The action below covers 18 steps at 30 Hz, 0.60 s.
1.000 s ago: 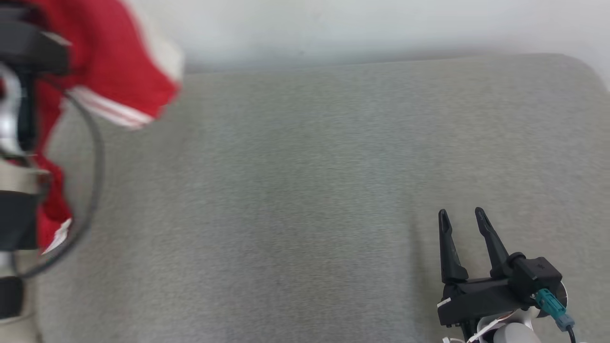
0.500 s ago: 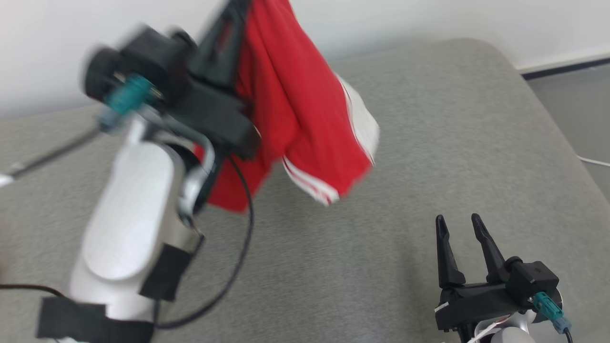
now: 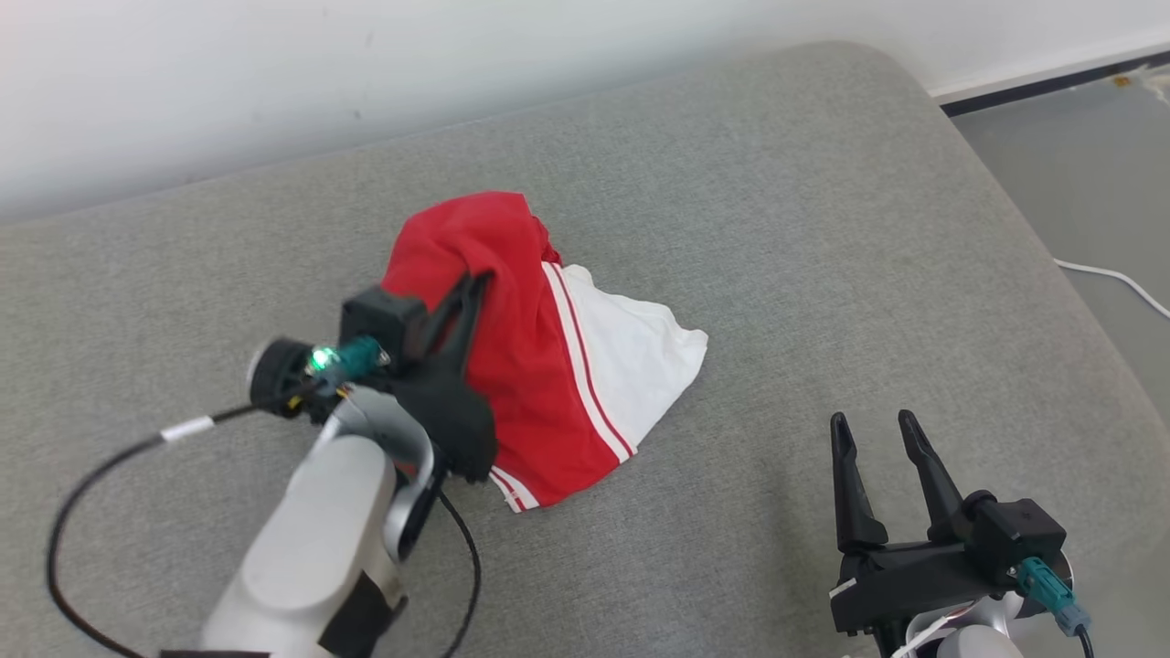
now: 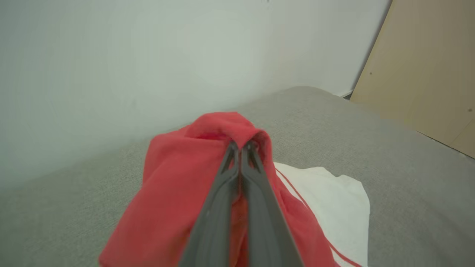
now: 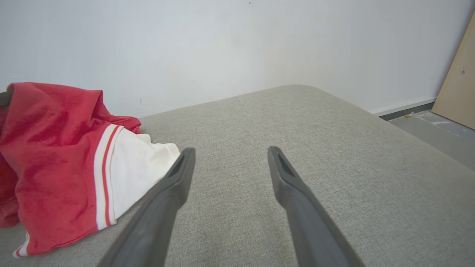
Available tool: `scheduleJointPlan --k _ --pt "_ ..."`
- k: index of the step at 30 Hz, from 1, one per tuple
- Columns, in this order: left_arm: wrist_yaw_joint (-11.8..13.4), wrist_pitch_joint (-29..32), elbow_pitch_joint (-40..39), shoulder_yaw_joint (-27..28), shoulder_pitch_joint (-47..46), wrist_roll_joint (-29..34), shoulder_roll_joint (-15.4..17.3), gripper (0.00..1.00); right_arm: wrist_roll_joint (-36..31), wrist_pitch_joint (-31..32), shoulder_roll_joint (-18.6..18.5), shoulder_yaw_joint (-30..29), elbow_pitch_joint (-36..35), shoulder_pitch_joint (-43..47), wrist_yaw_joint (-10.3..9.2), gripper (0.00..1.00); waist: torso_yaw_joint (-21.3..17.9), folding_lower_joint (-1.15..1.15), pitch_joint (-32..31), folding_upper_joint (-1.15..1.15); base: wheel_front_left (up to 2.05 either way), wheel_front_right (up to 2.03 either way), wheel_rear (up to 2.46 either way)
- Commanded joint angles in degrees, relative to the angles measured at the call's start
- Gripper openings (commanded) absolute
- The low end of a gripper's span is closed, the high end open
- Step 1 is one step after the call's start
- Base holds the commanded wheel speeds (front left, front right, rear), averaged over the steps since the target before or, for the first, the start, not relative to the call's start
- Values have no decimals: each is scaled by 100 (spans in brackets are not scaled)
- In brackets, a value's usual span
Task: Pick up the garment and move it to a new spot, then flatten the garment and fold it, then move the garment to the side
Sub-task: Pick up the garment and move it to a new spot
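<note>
On grey cushion (image 3: 823,228), left claw (image 3: 477,280) pinching red garment (image 3: 526,366), right claw (image 3: 870,419) spread

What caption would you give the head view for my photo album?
Left hand pinches the red-and-white garment, slumped on the grey couch, with the open right hand nearby.

A plain indoor room, sparsely fitted out, more like a test space than a lived-in home. A broad upholstered surface (image 3: 823,228) in grey woven fabric, with a rounded far right corner, stands against a bare white wall (image 3: 274,73). To the right, a dark skirting strip (image 3: 1033,87) runs along the foot of the wall above a smooth grey floor (image 3: 1079,183), where a white cable (image 3: 1111,279) trails. A tan board (image 4: 419,63) stands at the far right.
</note>
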Motion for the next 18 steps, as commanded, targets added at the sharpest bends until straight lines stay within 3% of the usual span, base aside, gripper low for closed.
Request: scheduleJointPlan --k 1,2,10,18 --pt "-20 -93 96 -46 73 49 -42 85 -26 -3 20 12 8 -16 -12 100 51 0 -30 -1 0 0 0" --pt "-28 -167 200 -85 63 48 -68 100 -38 -3 20 5 12 -11 -12 100 85 0 -45 -1 0 0 0" --pt "-57 -692 -122 -185 -223 -236 -199 100 -118 -3 19 -97 -7 156 -12 100 474 0 -313 -1 0 0 0" --pt "201 -823 -887 161 52 -291 252 100 -154 -3 17 -141 -103 284 -12 100 808 0 -503 -1 0 0 0"
